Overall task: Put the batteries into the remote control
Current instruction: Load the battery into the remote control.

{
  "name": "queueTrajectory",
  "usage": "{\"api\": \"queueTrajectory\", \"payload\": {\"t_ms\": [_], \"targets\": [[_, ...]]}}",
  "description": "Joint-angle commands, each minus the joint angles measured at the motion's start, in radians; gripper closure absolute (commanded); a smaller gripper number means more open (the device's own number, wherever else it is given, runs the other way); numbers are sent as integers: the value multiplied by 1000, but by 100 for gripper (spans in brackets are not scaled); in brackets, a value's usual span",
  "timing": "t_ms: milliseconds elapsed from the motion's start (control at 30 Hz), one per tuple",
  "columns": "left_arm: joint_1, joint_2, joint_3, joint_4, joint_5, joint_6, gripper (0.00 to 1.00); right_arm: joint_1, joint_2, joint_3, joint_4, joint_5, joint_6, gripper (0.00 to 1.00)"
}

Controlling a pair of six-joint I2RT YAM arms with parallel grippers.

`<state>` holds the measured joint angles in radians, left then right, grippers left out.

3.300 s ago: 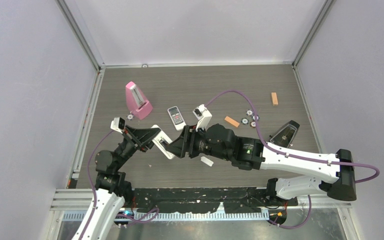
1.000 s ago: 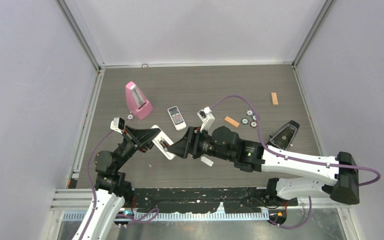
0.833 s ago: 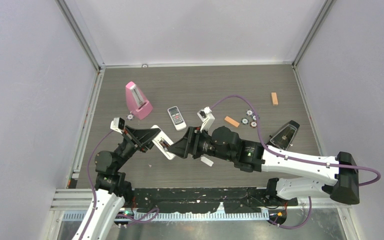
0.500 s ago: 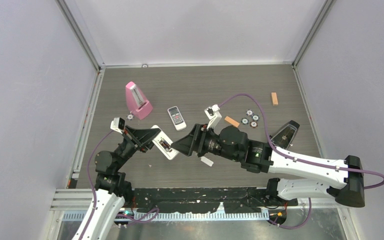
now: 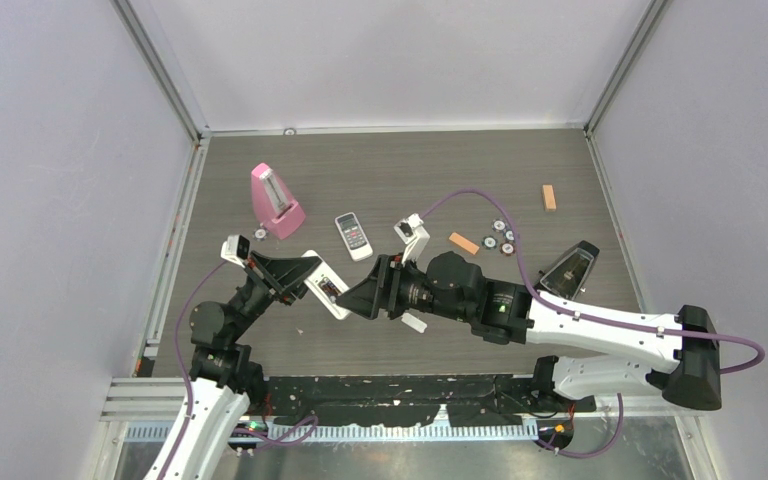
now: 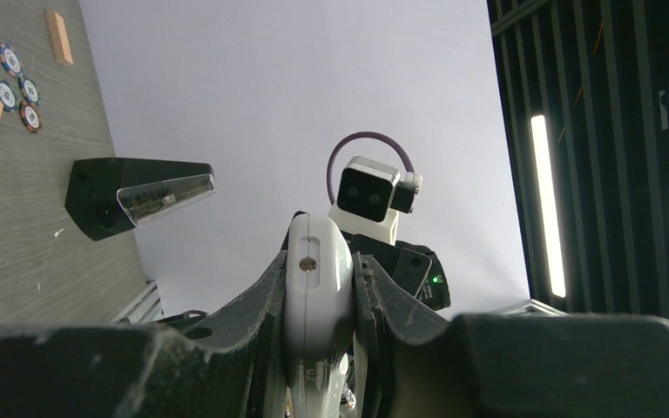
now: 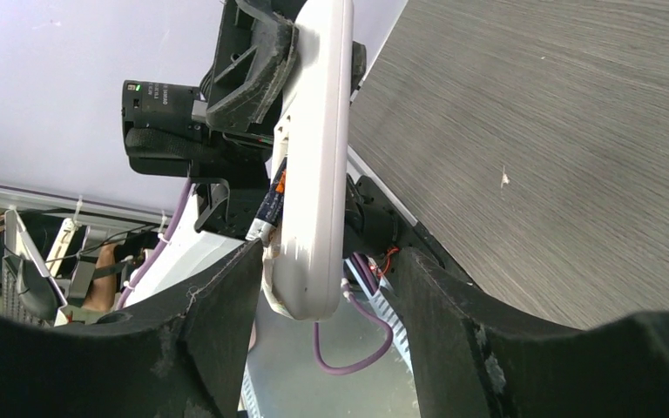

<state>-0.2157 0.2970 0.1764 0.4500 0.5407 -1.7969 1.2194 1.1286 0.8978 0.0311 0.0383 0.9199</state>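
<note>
The long white remote control (image 5: 320,276) is held in the air by my left gripper (image 5: 310,283), which is shut on its upper part; the left wrist view has the remote's rounded end (image 6: 317,279) pinched between the jaws. My right gripper (image 5: 346,298) is open and straddles the remote's lower end (image 7: 312,192). Its left finger (image 7: 226,305) lies close against the remote's side and its right finger (image 7: 435,305) stands apart. A dark battery (image 7: 271,198) with an orange mark sits in the open bay on the remote's side. No other batteries show.
A small white cover piece (image 5: 414,322) lies on the table under the right arm. Farther back are a pink metronome (image 5: 277,203), a short remote with a display (image 5: 353,236), two orange blocks (image 5: 463,243) (image 5: 549,197), several chips (image 5: 503,238) and a black metronome (image 5: 570,268).
My right arm drew back to the right half a second ago and has come back over the remote's lower end. The left arm and the remote have not moved.
</note>
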Motion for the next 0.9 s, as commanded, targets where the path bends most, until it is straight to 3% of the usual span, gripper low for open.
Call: {"api": "queueTrajectory", "payload": {"t_ms": [0, 500, 867], "targets": [[1, -7, 31, 33, -2, 5, 100, -2, -3, 44, 60, -23, -17, 36], [1, -9, 28, 30, -5, 5, 100, -2, -23, 33, 58, -15, -15, 32], [1, -16, 28, 21, -3, 6, 100, -1, 7, 36, 67, -8, 23, 40]]}}
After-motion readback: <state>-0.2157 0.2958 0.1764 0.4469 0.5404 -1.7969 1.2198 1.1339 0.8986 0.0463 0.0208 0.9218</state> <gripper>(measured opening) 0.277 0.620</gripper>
